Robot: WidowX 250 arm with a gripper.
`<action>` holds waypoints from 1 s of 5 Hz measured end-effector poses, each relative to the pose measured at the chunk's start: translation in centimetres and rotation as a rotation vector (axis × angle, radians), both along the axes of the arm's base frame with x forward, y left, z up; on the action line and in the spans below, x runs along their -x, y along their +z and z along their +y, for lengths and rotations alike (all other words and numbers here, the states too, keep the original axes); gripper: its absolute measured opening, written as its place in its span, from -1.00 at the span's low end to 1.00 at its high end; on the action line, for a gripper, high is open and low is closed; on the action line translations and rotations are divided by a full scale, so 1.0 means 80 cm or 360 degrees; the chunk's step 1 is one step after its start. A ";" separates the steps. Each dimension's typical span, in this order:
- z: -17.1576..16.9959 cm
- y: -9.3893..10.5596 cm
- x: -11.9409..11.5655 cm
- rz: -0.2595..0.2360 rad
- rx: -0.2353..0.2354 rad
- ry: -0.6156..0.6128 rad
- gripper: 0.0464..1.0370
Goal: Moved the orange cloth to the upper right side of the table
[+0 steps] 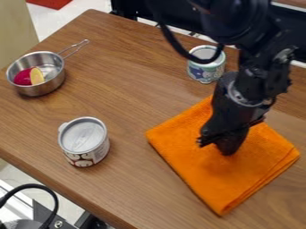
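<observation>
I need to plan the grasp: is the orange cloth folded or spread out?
Folded: the orange cloth shows stacked layers along its lower right edge.

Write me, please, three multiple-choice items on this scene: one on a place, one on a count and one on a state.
1. As the camera sees it, where on the table is the metal saucepan?
A) Lower right
B) Upper left
C) Lower left

2. How many cans stand on the table?
A) Two
B) Three
C) Four

3. How does the orange cloth lie below the gripper?
A) Rolled into a tube
B) Crumpled into a ball
C) Folded and flat

Key:
1. B: the saucepan sits near the table's far left edge.
2. A: one can stands at the lower left, the other can beyond the cloth, near the arm.
3. C: the cloth forms a flat four-sided shape, with layered edges at its lower right.
</observation>
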State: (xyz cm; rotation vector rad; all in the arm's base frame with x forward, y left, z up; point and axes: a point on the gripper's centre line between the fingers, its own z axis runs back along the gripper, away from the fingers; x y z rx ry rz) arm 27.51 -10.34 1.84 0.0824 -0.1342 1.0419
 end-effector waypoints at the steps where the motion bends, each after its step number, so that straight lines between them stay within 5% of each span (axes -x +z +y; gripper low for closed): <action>1: -0.006 0.004 -0.017 -0.0007 0.0028 0.0168 -0.99; 4: -0.011 0.000 -0.070 -0.0094 0.0071 0.0326 -0.99; 5: -0.012 -0.006 -0.077 -0.0041 0.0121 0.0378 -0.99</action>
